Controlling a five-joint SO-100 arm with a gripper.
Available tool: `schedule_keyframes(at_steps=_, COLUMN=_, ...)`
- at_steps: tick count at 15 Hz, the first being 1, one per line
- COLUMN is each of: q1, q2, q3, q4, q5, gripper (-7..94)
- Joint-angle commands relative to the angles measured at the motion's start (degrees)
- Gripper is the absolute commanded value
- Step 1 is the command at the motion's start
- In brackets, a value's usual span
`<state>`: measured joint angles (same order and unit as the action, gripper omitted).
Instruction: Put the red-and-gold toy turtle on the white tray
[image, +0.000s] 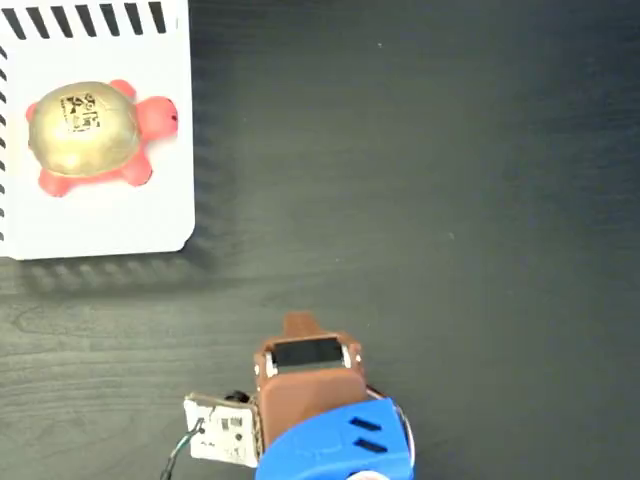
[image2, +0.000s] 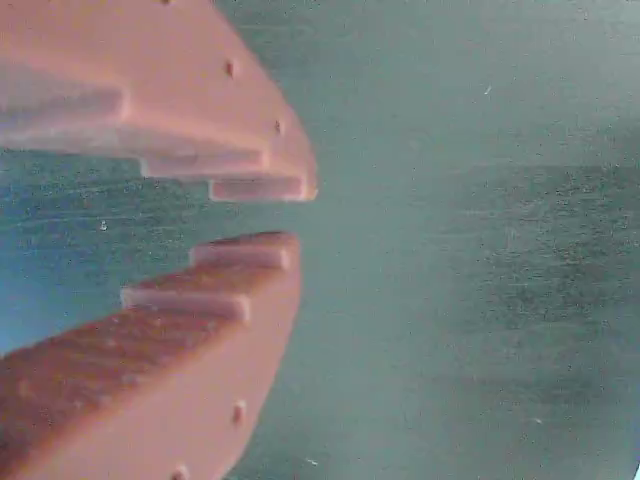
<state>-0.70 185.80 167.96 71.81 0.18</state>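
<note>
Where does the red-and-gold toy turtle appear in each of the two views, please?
Fixed view: the red-and-gold toy turtle lies at upper left, on the white tray.
Wrist view: not in it; only the fingers, a narrow gap between their tips, over bare table.
Shared landmark: the dark table, also seen at.

the fixed view is bright and a bit soft. the white tray (image: 150, 215) glows but its edges stay clear, and it drops a faint shadow on the dark table (image: 450, 200). the wrist view is blurry, with fuzzy close fingers (image2: 200, 330) and a teal tint.
</note>
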Motion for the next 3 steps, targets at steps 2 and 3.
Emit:
schedule_keyframes(at_steps=2, q1=-0.4, q2=0.3, q3=-0.5, q4=0.3, q5=0.2, gripper=0)
schedule_keyframes(at_steps=3, q1=-0.4, q2=0.3, q3=-0.5, q4=0.3, q5=0.2, gripper=0)
